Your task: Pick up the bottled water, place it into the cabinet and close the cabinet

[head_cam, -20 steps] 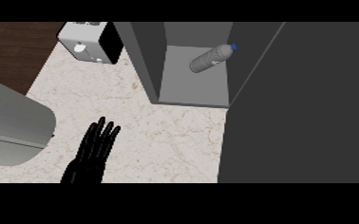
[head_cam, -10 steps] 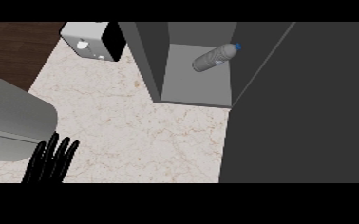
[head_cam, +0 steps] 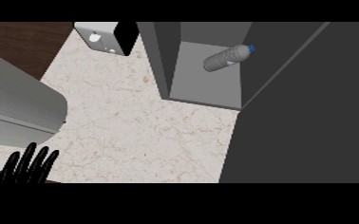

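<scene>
**Bottle in cabinet, door open, left hand free**

Head view, looking steeply down at the counter point(head_cam: 140, 123), pale marble with brown veining.

- Bottle point(head_cam: 226, 59): inside the cabinet point(head_cam: 160, 52), leaning against the right wall with its base on the grey inner floor. It is tilted across the compartment, with the blue cap point(head_cam: 250, 48) pointing up-right towards the door side. Nothing touches it except the cabinet floor and right wall.
- Cabinet door point(head_cam: 301, 114): a wide dark grey panel filling the right of the view. It stands swung out over the counter, so the opening is uncovered and the cabinet is not closed.
- Left hand point(head_cam: 28, 163): at the lower left edge, only the black fingers showing. They are straight, pointing up and slightly spread, and grasp nothing. It is well apart from both cabinet and bottle.
- Right hand: not visible in this view.

Other items: a large grey box point(head_cam: 24, 104) on the left edge of the counter, just above the left hand. A white appliance point(head_cam: 101, 37) with a black side sits at the counter's far edge, just left of the cabinet. Dark wood floor point(head_cam: 28, 42) shows at the upper left.
</scene>
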